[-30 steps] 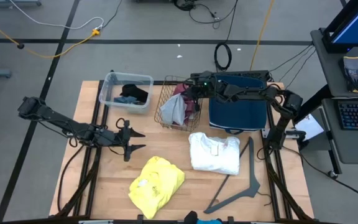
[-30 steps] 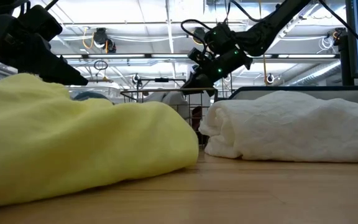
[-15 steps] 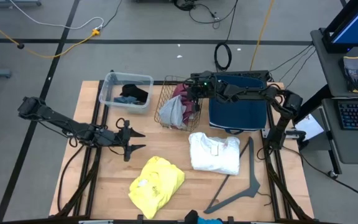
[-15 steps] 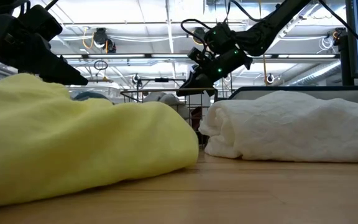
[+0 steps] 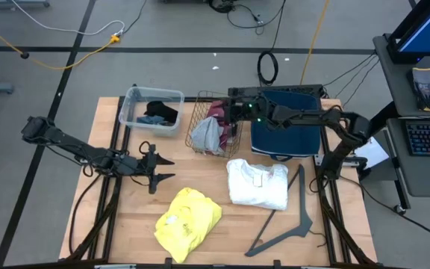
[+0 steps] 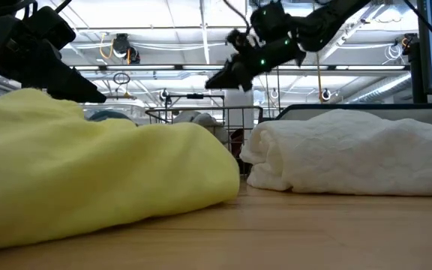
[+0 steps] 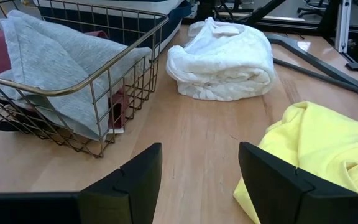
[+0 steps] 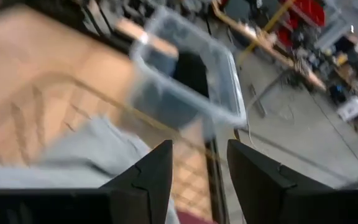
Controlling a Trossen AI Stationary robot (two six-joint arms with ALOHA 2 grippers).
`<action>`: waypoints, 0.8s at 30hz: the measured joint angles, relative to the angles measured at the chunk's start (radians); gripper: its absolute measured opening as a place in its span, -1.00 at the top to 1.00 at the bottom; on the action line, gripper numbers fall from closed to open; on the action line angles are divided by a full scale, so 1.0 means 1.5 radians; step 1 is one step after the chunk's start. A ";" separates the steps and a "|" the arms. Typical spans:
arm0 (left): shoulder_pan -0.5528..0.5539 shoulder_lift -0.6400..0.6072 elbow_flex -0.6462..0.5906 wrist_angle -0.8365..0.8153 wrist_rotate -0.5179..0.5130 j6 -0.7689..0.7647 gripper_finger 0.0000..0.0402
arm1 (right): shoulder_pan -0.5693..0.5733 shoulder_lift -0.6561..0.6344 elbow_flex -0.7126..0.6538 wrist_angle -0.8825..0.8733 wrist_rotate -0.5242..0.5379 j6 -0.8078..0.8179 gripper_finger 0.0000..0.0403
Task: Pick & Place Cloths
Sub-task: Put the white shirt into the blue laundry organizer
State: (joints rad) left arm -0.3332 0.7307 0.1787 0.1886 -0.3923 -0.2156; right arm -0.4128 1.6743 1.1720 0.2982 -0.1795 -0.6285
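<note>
right gripper over wire basket | grey cloth in basket | yellow cloth, white cloth on table

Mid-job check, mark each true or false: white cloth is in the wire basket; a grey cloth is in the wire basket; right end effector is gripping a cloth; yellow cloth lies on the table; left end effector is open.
1. White cloth in the wire basket: false, it lies on the table.
2. Grey cloth in the basket: true.
3. Right end effector gripping a cloth: false, it is open and empty over the basket.
4. Yellow cloth on the table: true.
5. Left end effector open: true, holding nothing.
</note>
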 joint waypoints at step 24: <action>-0.001 0.000 0.000 0.000 0.036 -0.020 -0.06 | 0.393 -0.111 0.000 -0.394 0.240 0.038 0.18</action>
State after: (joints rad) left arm -0.3347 0.7310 0.1787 0.1883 -0.3387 -0.2451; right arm 0.1762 1.5074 1.1717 -0.2923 0.1806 -0.5717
